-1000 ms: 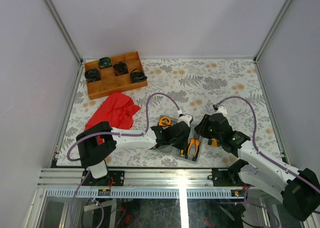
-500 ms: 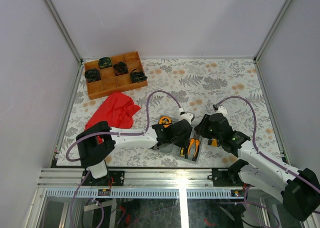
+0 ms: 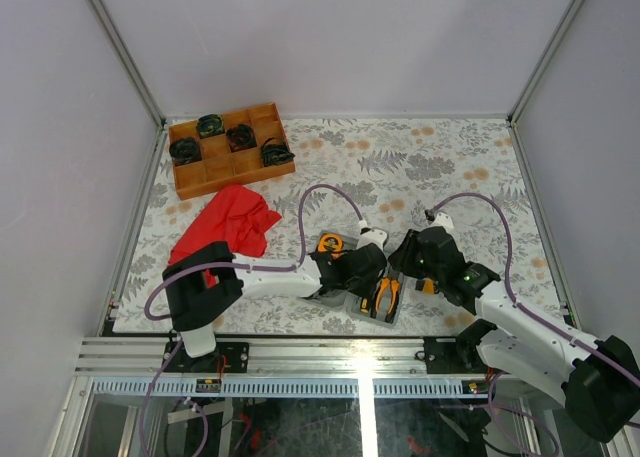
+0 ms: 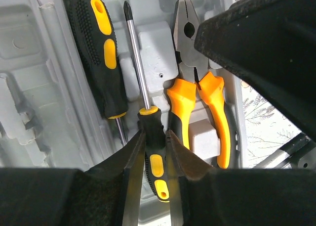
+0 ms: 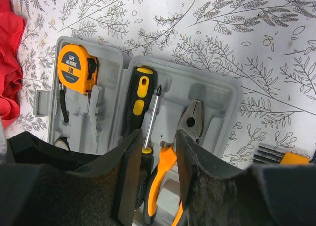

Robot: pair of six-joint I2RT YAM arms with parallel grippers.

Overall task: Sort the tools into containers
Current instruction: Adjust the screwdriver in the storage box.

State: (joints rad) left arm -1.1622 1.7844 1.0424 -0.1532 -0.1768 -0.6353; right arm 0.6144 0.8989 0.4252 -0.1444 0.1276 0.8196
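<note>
The table (image 3: 450, 167), covered with a pale cloth printed with grey leaves and orange flowers, carries everything. At its far left corner stands a brown wooden tray with compartments (image 3: 215, 184), and four of these hold black coiled bundles (image 3: 241, 135). Near this tray, on the left side, lies a crumpled red cloth (image 3: 228, 225). The flat grey plastic tool case (image 5: 212, 95) lies open at the near edge, in the middle, between the two arms. In its moulded recesses, the orange-and-black pliers (image 4: 183, 95) lie at the near right end. Beside them lies the small black-and-yellow screwdriver (image 4: 149, 122), then the large black-and-yellow screwdriver (image 4: 96, 53). The round orange tape measure (image 5: 74, 63) sits at the far left end. The left gripper (image 4: 154, 134) is low over the case, and its fingers (image 4: 133, 171) are just closing from both sides around the handle of the small screwdriver, which lies in its recess. The right gripper (image 5: 158, 137) hangs above the case with its fingers (image 5: 190, 176) spread and nothing between them. A small orange-and-black piece (image 5: 294, 158) lies on the cloth just right of the case, partly hidden.
</note>
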